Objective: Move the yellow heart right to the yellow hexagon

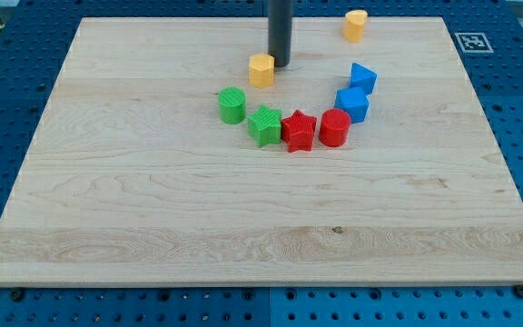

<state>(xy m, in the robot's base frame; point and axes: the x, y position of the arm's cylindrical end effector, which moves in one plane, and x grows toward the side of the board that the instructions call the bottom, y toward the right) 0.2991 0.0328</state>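
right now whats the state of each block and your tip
my tip: down on the board, just to the view's right of the yellow hexagon
yellow hexagon: upright, beside my tip
yellow heart: alone near the view's top, apart from the hexagon
green cylinder: upright
green star: against the red star
red star: between green star and red cylinder
red cylinder: upright
blue blocks: adjacent

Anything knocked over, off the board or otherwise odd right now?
Nothing stands out. All eight blocks sit upright on the board. My tip rests just right of the yellow hexagon; the yellow heart lies apart near the view's top.
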